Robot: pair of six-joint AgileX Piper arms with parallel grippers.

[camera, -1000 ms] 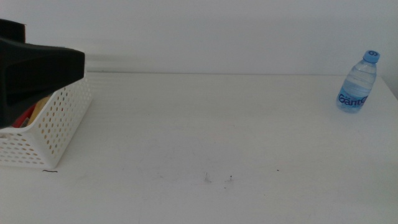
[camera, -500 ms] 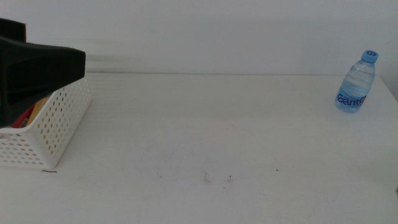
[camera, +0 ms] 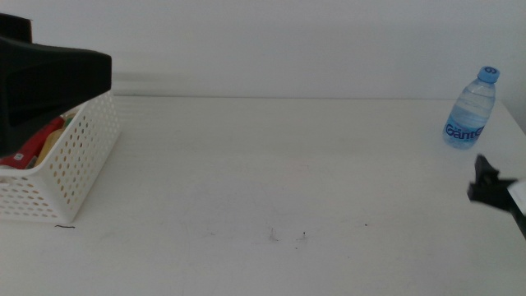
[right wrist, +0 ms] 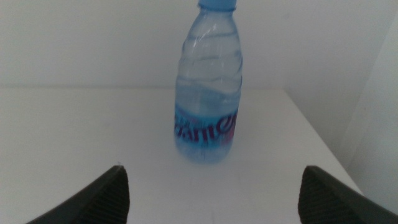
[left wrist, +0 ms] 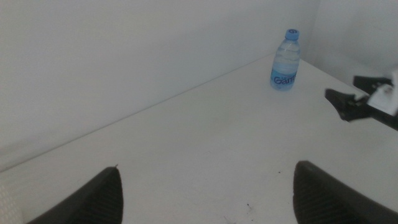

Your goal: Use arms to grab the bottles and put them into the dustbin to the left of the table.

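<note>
A clear water bottle (camera: 472, 111) with a blue cap stands upright at the table's far right corner. My right gripper (camera: 491, 186) reaches in from the right edge, just in front of the bottle. In its wrist view it (right wrist: 211, 202) is open and the bottle (right wrist: 208, 93) stands centred ahead of the jaws, apart from them. My left gripper (camera: 57, 76) hovers above the white dustbin (camera: 78, 164) at the left; in its wrist view it (left wrist: 205, 202) is open and empty. A red can (camera: 31, 148) and a yellow bottle (camera: 51, 143) lie inside the dustbin.
The white table (camera: 271, 164) carries a few tiny dark specks (camera: 288, 236) near the front. A pale wall rises behind it. The left wrist view also shows the bottle (left wrist: 285, 53) and the right gripper (left wrist: 360, 102) far off.
My right gripper has come into the middle view from the right edge, below the water bottle. The left gripper has lifted slightly over the dustbin, uncovering more of the red can.
</note>
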